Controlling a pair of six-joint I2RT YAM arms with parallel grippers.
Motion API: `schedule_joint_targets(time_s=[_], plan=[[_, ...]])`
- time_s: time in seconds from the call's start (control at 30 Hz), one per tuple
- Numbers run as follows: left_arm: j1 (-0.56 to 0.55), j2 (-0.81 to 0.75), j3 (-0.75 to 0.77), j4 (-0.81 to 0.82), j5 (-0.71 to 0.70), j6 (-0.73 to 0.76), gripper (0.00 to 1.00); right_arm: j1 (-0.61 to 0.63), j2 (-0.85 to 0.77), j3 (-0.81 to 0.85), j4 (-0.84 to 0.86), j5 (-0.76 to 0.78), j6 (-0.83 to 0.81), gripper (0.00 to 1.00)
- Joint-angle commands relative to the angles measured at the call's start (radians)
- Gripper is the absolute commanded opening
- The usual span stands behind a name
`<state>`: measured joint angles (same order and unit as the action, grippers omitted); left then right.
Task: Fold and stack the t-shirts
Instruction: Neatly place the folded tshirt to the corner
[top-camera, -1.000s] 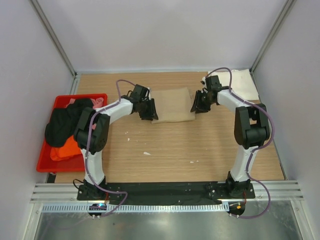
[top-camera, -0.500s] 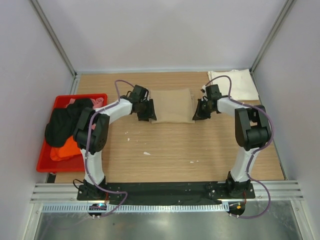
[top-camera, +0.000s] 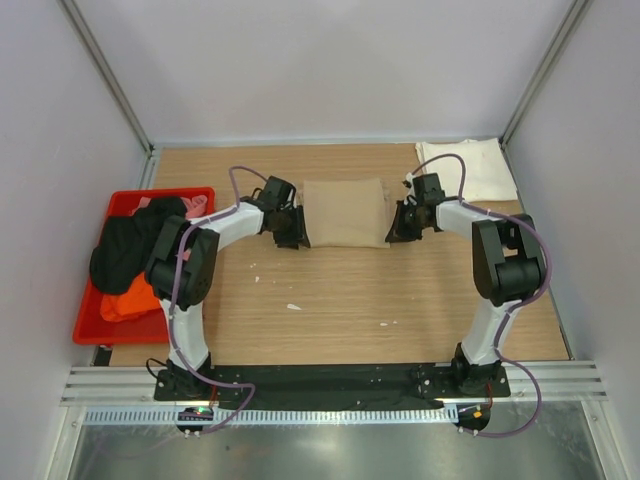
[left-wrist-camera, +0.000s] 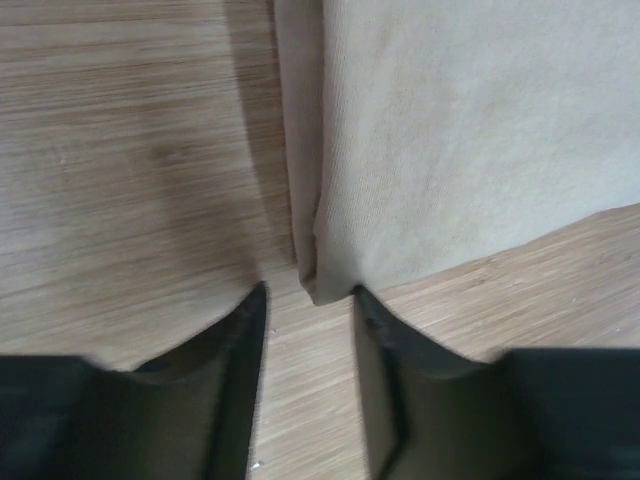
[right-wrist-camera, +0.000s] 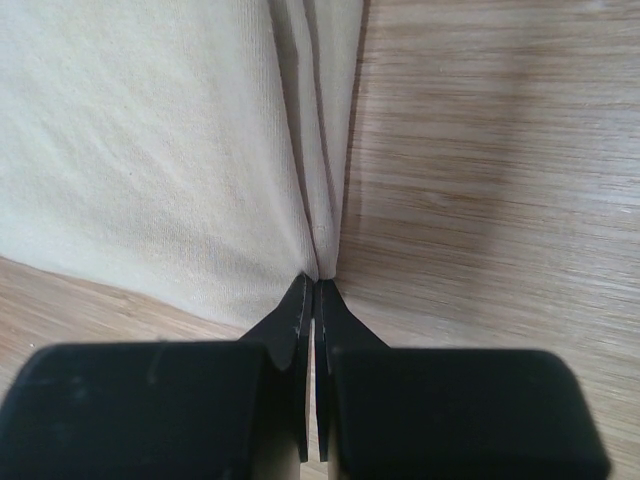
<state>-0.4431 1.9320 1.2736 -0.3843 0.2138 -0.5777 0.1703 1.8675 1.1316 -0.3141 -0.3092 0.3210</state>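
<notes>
A tan t-shirt (top-camera: 345, 212) lies folded into a flat rectangle at the back middle of the table. My left gripper (top-camera: 298, 228) sits at its near-left corner, open; in the left wrist view the corner of the tan t-shirt (left-wrist-camera: 460, 140) pokes between the two fingertips of the left gripper (left-wrist-camera: 308, 292). My right gripper (top-camera: 397, 224) is shut at the near-right edge. In the right wrist view the right gripper (right-wrist-camera: 317, 282) has its tips against the layered edge of the tan t-shirt (right-wrist-camera: 140, 150), with no cloth visible between the fingers. A cream-white t-shirt (top-camera: 470, 168) lies folded at the back right.
A red bin (top-camera: 95, 318) stands at the left edge, holding a black t-shirt (top-camera: 125, 250), an orange one (top-camera: 128, 300) and a bit of pink one (top-camera: 197, 204). Grey walls close off the back and sides. The arm bases are bolted at the near edge.
The tan t-shirt's skewed right side has settled flat and square. The right gripper moved in to its edge and shut. The left gripper backed slightly left and stayed open.
</notes>
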Motion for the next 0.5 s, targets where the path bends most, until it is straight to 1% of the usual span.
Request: schedule_joint_targets(time_s=[0.0,0.03,0.07,0.1,0.17,0.3,0.47], plan=[[0.004,0.025,0.001,0.073,0.051,-0.001,0.35,0.001,-0.047,-0.027,0.015,0.022,-0.003,0.01],[0.004,0.031,0.004,0.073,0.053,-0.005,0.24,0.001,-0.051,-0.038,0.015,0.028,-0.002,0.01],[0.004,0.032,0.004,0.074,0.058,-0.008,0.05,0.001,-0.054,-0.049,0.015,0.03,-0.003,0.01],[0.004,0.03,0.003,0.068,0.059,-0.014,0.0,0.001,-0.068,-0.058,0.017,0.032,-0.002,0.01],[0.003,0.015,0.0,0.047,0.047,-0.031,0.0,0.001,-0.091,-0.085,0.014,0.022,0.007,0.01],[0.001,-0.043,-0.029,-0.039,-0.023,-0.054,0.0,0.003,-0.181,-0.153,0.013,0.016,0.064,0.01],[-0.023,-0.143,-0.132,-0.057,-0.045,-0.071,0.0,0.023,-0.295,-0.279,0.013,0.025,0.113,0.01]])
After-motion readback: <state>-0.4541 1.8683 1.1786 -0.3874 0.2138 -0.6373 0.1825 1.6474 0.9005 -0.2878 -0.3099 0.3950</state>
